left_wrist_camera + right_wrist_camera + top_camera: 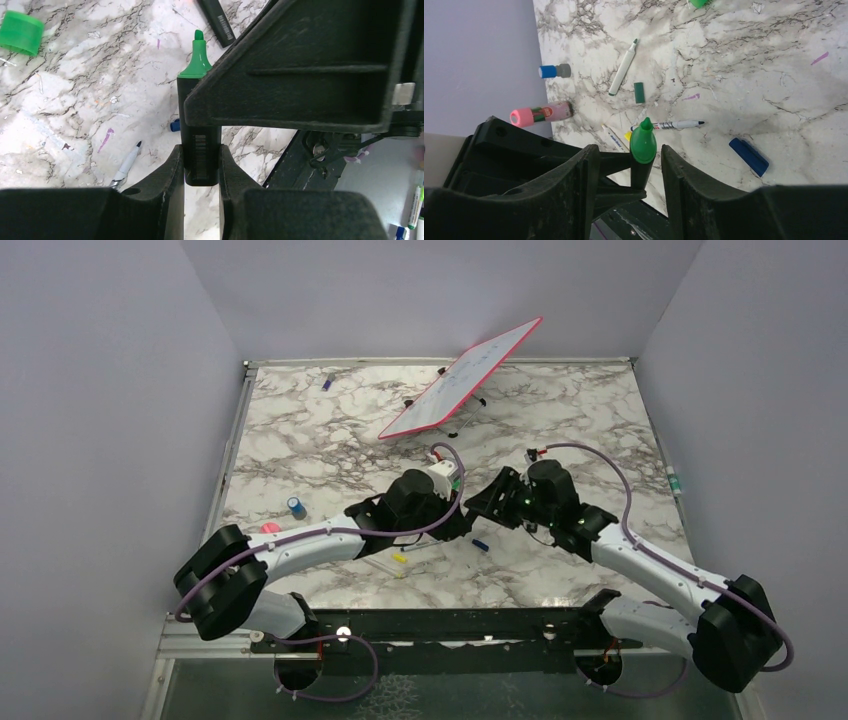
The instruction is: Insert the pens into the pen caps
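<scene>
My left gripper is shut on the rear end of a black-barrelled highlighter with a bare green nib, held above the table. My right gripper is open, and the highlighter's green nib end stands between its fingers without touching them. In the top view both grippers meet at mid-table, left and right. A green cap lies on the marble at far left in the left wrist view. A dark blue cap, a small green cap and a yellow cap lie below.
A white pen with a green end, a thin white pen and a second black highlighter lie on the marble. A pink glue stick and a blue-topped bottle lie near the left wall. A red-edged whiteboard stands at the back.
</scene>
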Robot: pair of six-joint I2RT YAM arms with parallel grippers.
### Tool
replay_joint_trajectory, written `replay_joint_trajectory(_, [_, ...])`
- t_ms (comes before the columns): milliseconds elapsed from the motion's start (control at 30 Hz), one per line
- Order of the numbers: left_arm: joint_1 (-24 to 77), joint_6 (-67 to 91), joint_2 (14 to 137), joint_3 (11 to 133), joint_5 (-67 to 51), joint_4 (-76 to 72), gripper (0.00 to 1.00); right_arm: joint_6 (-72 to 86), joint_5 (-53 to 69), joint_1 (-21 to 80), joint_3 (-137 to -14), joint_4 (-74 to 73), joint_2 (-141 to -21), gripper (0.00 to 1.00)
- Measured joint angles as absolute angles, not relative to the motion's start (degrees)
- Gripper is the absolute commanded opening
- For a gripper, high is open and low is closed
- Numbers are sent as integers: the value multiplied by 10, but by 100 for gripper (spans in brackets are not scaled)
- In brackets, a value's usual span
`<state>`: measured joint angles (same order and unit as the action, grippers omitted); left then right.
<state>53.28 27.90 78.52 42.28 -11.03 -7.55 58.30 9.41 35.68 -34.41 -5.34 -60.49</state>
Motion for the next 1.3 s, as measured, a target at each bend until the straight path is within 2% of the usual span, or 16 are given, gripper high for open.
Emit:
replay_joint_trajectory(100, [533,279,780,423,-114,-76,9,585,98,357,-341,-47,-612,41])
replay_joint_trajectory(200, [533,279,773,423,-116,-76,12,586,99,357,-338,-37,-616,23])
replay_joint_trajectory(267, [533,279,768,423,-117,-76,16,586,100,357,-334,-29,-616,17])
replay_joint_trajectory(400, [532,279,762,423,-120,-76,36,586,100,357,-323,-13,-600,14])
replay_joint_trajectory(533, [531,286,743,423,-139,-77,50,564,100,357,-315,-8,-554,13])
replay_joint_trajectory(767, [519,306,709,445,-247,-85,55,510,132,357,-311,11,-422,11])
replay_joint_trajectory(900, [518,322,699,469,-316,-116,55,487,175,357,-314,33,-387,11])
replay_joint_trajectory(967, [518,337,697,476,-344,-136,52,474,196,357,-319,40,-385,11])
replay_joint_trajectory(1300, [515,375,703,484,-410,-180,17,422,281,357,-337,86,-377,11])
